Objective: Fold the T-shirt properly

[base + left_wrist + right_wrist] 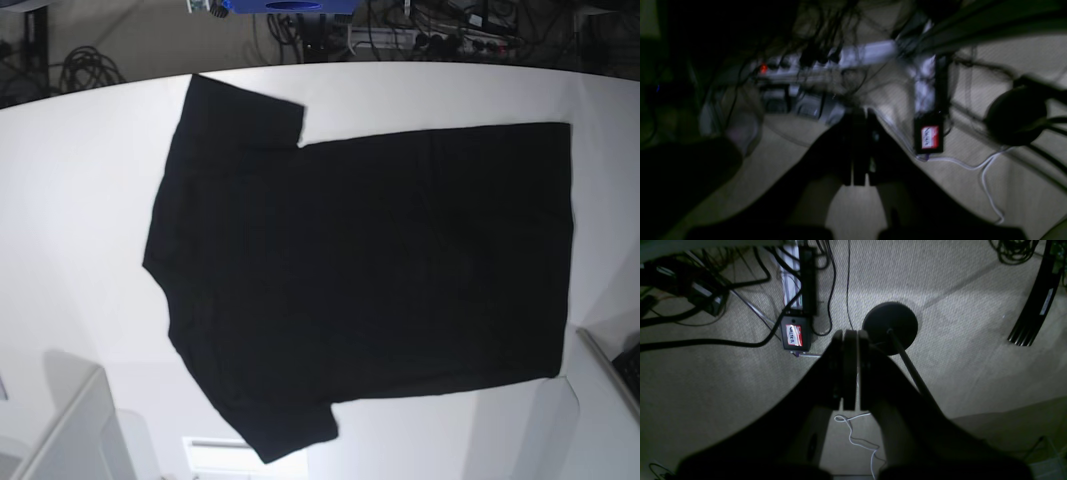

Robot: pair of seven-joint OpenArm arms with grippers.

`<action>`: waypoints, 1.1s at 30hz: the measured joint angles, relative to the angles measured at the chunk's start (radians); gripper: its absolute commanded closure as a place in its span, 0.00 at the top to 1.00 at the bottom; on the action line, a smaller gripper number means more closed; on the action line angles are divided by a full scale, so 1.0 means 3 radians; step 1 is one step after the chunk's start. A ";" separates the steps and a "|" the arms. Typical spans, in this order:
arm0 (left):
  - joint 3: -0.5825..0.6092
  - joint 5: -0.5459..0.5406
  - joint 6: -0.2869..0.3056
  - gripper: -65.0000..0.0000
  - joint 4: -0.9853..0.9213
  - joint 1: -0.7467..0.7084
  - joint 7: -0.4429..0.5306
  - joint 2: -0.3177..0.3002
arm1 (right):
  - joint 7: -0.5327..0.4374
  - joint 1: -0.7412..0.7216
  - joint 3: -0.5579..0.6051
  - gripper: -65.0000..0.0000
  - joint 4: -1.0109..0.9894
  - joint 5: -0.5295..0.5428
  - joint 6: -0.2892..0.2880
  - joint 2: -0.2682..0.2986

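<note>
You're looking at the T-shirt (370, 270) lying flat, nothing folded yet, both grippers (858, 151) (849, 370) pinched closed, empty, hanging away from it.

left wrist view blurred and dim, power strip (826, 63) smeared, closed gripper fingers near the bottom edge

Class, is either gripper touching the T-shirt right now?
Apart. The base view shows the T-shirt flat on the table with no arm near it; both wrist views show shut grippers over carpet.
</note>
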State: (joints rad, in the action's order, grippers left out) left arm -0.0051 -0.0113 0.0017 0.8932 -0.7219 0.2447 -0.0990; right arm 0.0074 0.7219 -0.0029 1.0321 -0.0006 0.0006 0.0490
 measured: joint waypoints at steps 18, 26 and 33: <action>-0.0015 -0.1034 -0.0011 0.00 0.2188 -0.1170 -0.0027 -0.0643 | 0.0913 0.0505 -0.0809 0.00 0.1919 0.0003 -0.0004 -0.0029; -0.0546 -0.1026 -0.0034 0.00 0.2850 -0.1336 -0.0033 -0.0637 | 0.1296 0.0511 -0.0926 0.00 0.2831 0.0000 -0.0010 -0.0046; -0.0894 -0.1040 -0.0018 0.00 0.3260 -0.1306 -0.0067 -0.0640 | 0.1509 0.0092 -0.0912 0.00 0.3171 0.0019 -0.0027 -0.0258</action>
State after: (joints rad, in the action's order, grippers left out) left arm -0.2733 -0.3233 -0.0036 1.8713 -1.1137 0.2245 -0.2909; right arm 0.4603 0.7494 -0.2764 1.9835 0.0051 -0.0074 -0.0284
